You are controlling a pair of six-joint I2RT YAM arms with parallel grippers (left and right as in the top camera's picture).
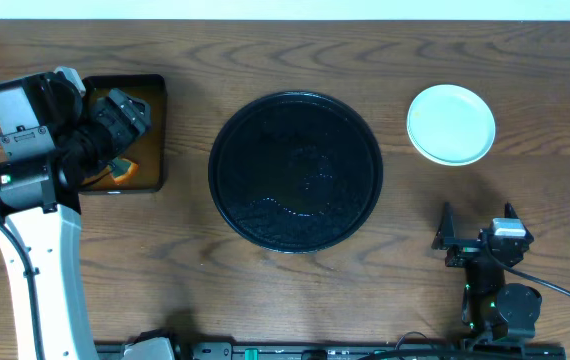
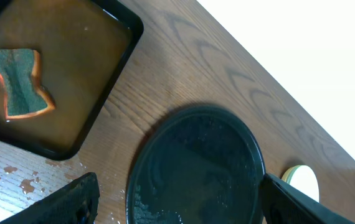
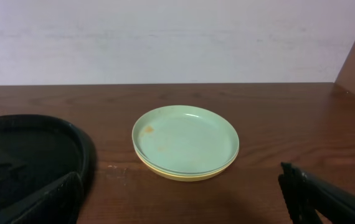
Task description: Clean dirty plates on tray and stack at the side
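Observation:
The plates (image 1: 451,123) sit in one stack on the table at the far right: a mint-blue plate on top, a pale yellow one under it (image 3: 185,144), with a small orange spot on the top plate. The stack's edge also shows in the left wrist view (image 2: 302,182). The round black tray (image 1: 296,171) lies mid-table, wet, with no plates on it; it also shows in the left wrist view (image 2: 196,168) and the right wrist view (image 3: 28,162). My left gripper (image 1: 125,112) is open and empty above the rectangular tray. My right gripper (image 1: 473,238) is open and empty, in front of the stack.
A rectangular black tray (image 1: 155,135) of orange-brown liquid stands at the far left, with a green and orange sponge (image 2: 20,84) lying in it. Orange droplets (image 2: 9,174) spot the table beside that tray.

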